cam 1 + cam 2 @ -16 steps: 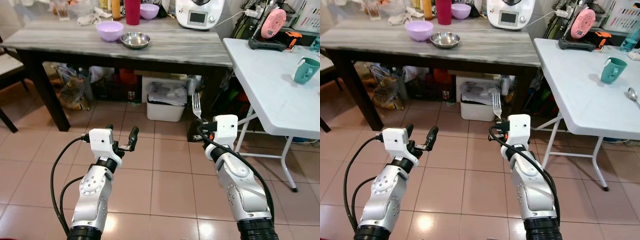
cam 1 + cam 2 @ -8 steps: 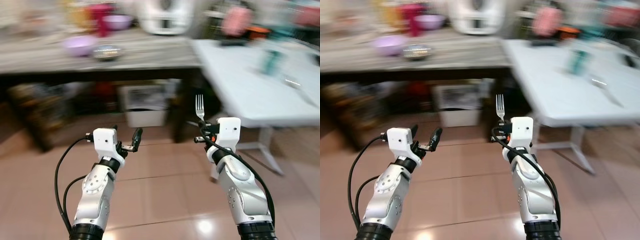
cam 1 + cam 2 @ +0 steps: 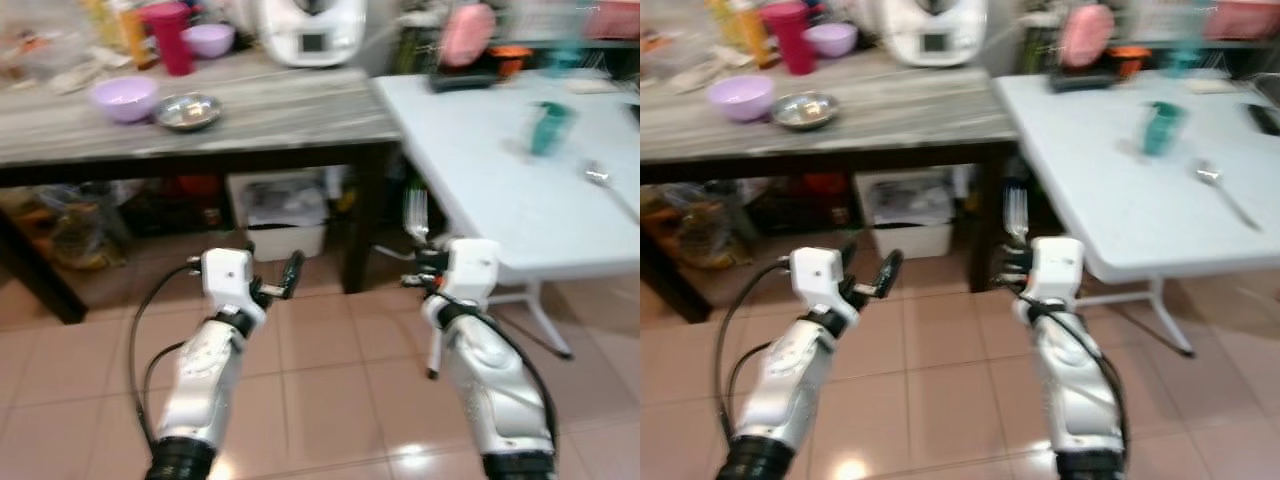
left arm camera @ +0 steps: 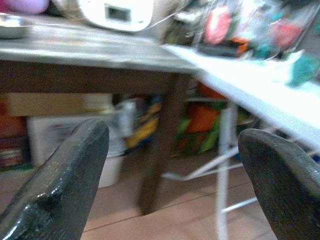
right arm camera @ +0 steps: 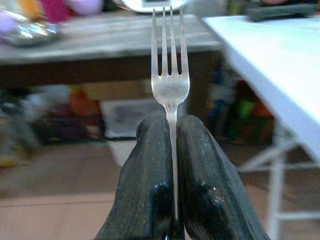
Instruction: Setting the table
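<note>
A silver fork (image 5: 170, 75) stands upright, tines up, its handle pinched between the black fingers of the right gripper (image 5: 172, 150) above the tiled floor.

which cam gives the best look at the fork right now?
Right wrist view. The fork stands upright and sharp, tines up, its stem clamped between the right gripper's two black fingers. Both eye views show it as a blurred sliver above that gripper, just right of the dark table's leg. The left wrist view looks between open fingers at the tables.

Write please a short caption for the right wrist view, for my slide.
Right claw shut on an upright fork, white table ahead.
</note>
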